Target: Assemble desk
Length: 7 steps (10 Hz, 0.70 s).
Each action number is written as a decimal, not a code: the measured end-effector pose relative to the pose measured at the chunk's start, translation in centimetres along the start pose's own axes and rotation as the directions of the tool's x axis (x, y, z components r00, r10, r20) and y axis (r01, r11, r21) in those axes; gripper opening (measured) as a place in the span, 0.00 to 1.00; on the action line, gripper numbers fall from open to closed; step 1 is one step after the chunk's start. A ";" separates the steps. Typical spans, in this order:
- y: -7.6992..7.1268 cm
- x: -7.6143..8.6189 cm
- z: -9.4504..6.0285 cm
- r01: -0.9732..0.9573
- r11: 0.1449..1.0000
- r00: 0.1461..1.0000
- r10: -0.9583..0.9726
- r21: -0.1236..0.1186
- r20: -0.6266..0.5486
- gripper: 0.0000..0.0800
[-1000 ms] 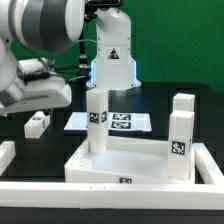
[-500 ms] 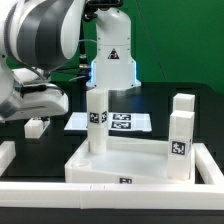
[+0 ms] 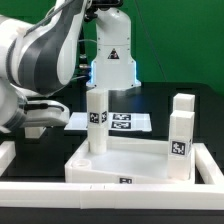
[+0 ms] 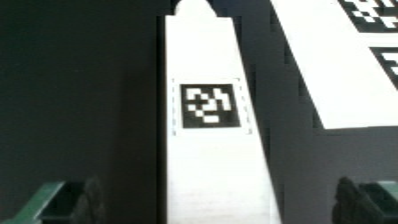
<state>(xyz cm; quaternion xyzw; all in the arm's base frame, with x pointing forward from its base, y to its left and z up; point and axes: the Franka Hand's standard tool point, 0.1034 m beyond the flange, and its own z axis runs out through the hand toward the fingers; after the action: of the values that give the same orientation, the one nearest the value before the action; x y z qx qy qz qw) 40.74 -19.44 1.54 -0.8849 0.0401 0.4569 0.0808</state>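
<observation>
Legs (image 3: 96,120) upright in desk top (image 3: 140,160)

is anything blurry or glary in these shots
Exterior view: the arm close to the camera looks soft, the desk top and its tags sharp, no strong glare. Wrist view: the leg and its tag are slightly soft, with the dark table dim.

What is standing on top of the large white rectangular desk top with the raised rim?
On the large white desk top, three white block legs stand upright: one at the exterior view's left, two at its right. Whether they are fixed cannot be seen. The arm covers the table at the exterior view's left.
</observation>
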 end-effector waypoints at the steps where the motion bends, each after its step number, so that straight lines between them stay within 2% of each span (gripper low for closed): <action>1: 0.0 0.0 0.0 0.000 1.000 1.000 0.000 0.000 0.000 0.81; 4: -0.1 0.0 0.5 -0.012 1.000 1.000 0.012 -0.001 0.008 0.81; 5: -0.1 0.0 0.5 -0.012 1.000 1.000 0.012 0.000 0.008 0.76; 6: -0.1 0.0 0.5 -0.012 1.000 1.000 0.012 -0.001 0.008 0.76; 7: -0.1 0.0 0.5 -0.012 1.000 1.000 0.012 -0.001 0.008 0.56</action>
<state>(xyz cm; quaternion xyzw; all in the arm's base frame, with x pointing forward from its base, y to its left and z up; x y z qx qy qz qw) 40.39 -19.22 1.27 -0.8828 0.0451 0.4610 0.0780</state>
